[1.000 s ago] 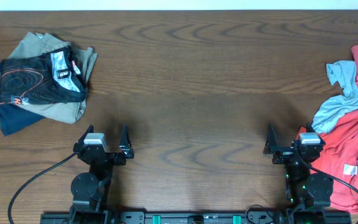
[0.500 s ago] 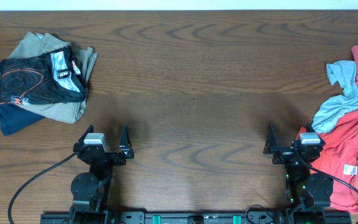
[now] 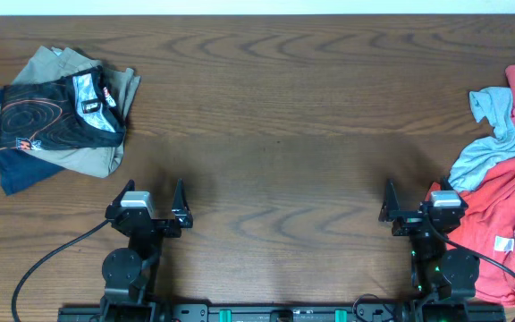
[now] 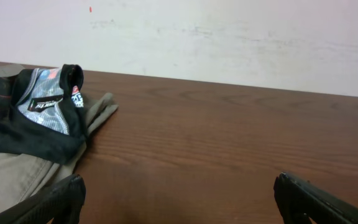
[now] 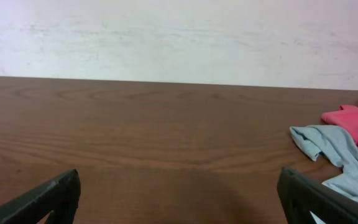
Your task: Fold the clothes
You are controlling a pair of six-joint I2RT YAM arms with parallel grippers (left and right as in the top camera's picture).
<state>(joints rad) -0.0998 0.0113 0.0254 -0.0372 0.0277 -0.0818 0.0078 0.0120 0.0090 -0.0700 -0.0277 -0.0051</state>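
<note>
1. Work surface. The wood-grain tabletop (image 3: 284,107) is bare across its whole middle span, from the far edge along the pale wall (image 4: 229,37) to the arm bases at the near edge. This band between the two piles of clothing is the open room for movement.

2. Grippers. The left gripper (image 3: 150,199) sits low at the near left with its jaws spread wide and nothing between them. The right gripper (image 3: 417,199) sits at the near right in the same condition: jaws apart, holding nothing. A black cable (image 3: 43,264) loops from the left gripper's wrist toward the near edge.

3. Unfolded clothes. The coral-red T-shirt (image 3: 499,210) lies crumpled at the right edge, running out of the overhead view. Its near-left hem lies just beside the right gripper. A light-blue garment (image 3: 490,143) is draped over its upper part. A white tag (image 3: 504,243) shows on the red cloth; any print on it is too small to read.

4. Stack at far left. A black garment (image 3: 47,112) with orange contour-line print lies on a khaki garment (image 3: 88,156) and a navy garment (image 3: 21,170), well apart from the left gripper.

5. Markings. The neck label (image 4: 44,104) of the black garment carries white lettering that cannot be read.
</note>
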